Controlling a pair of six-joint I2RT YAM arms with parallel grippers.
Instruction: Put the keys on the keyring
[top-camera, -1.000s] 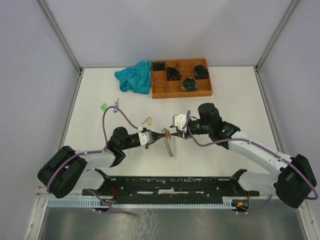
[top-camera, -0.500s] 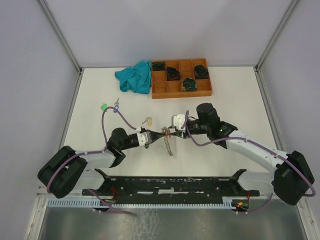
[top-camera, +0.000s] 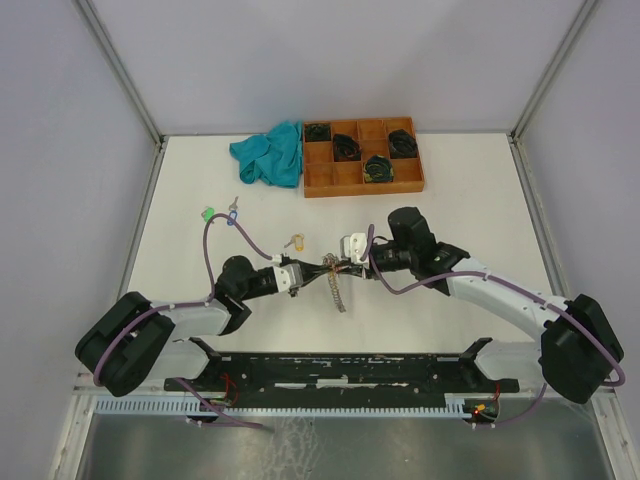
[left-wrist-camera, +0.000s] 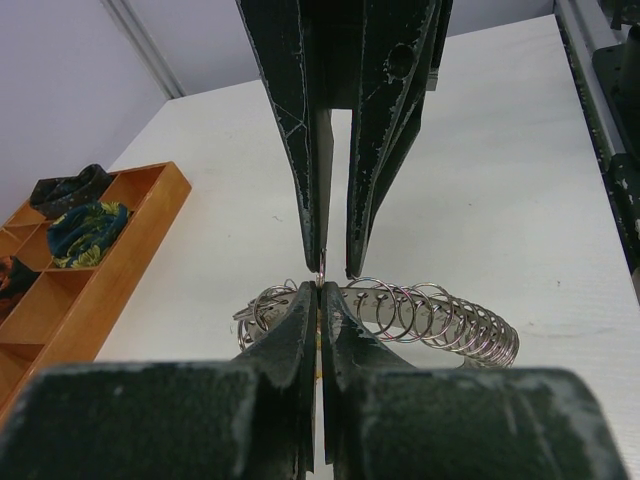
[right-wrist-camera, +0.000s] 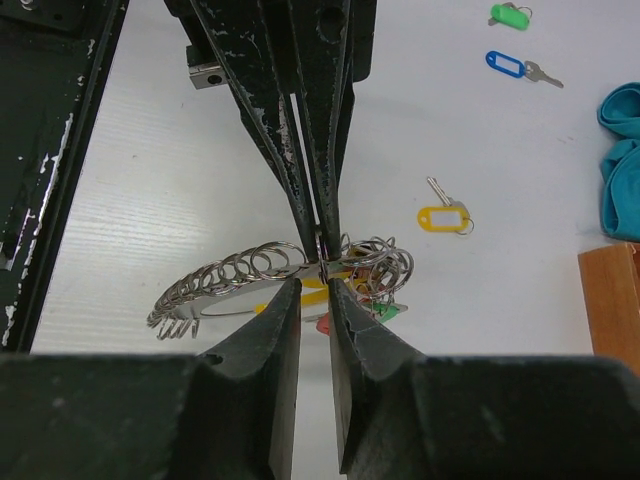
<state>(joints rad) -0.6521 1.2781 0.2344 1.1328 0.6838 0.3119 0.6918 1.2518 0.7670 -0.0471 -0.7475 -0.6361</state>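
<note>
Meeting tip to tip over the worktop (top-camera: 450, 210). Has edged the right hand (right-wrist-camera: 315, 290) leftward and narrowed it to a slit about the wire, not yet clamped by the look. Keeps the left hand (left-wrist-camera: 318, 295) pinched together on the keyring (top-camera: 338, 288), its coil of rings hanging in the air. Points to a two-sided hold soon, ready for threading. Leaves yellow key (right-wrist-camera: 445, 217), blue key (right-wrist-camera: 508, 63), green key (right-wrist-camera: 510, 14) loose beyond.

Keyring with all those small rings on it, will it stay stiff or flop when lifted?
Probably floppy: the keyring carries small rings in a loose, curving row, free to swing. Likely light, being thin wire. Smooth metal may slip from a pinch.
</note>
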